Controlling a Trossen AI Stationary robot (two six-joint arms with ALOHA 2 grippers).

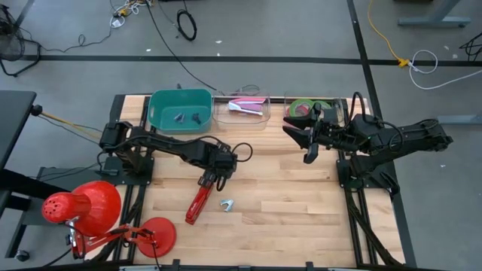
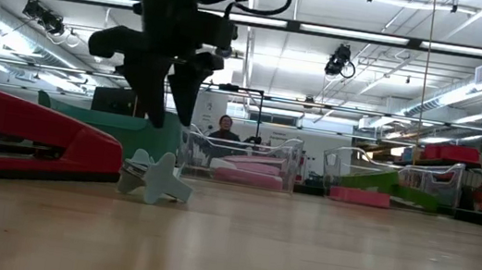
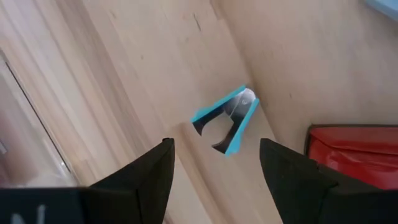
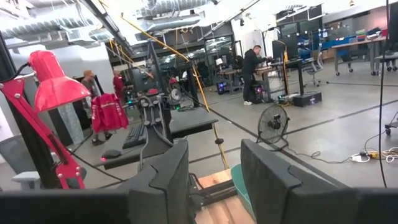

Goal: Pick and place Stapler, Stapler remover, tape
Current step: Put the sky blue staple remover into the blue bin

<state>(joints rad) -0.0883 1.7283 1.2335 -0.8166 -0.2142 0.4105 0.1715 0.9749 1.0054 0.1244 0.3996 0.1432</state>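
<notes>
Left gripper [image 1: 213,181] fingers apart, empty, above staple remover, beside red stapler [image 1: 197,205], stapler cut off in the wrist view, blue-edged staple remover [image 3: 227,120] just beside stapler, right gripper [image 1: 308,145] fingers apart, empty, raised well apart from stapler, tape [image 1: 301,108] partly hidden in clear bin [image 1: 331,120]

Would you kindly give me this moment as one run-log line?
left gripper: open, above staple remover | red stapler: on table | right gripper: open, empty, raised near tape bin

No legible text or labels anywhere.

Grey concrete floor [image 1: 301,30] with cables, workshop desks [image 4: 186,121], ceiling ducts [image 2: 13,26].
</notes>
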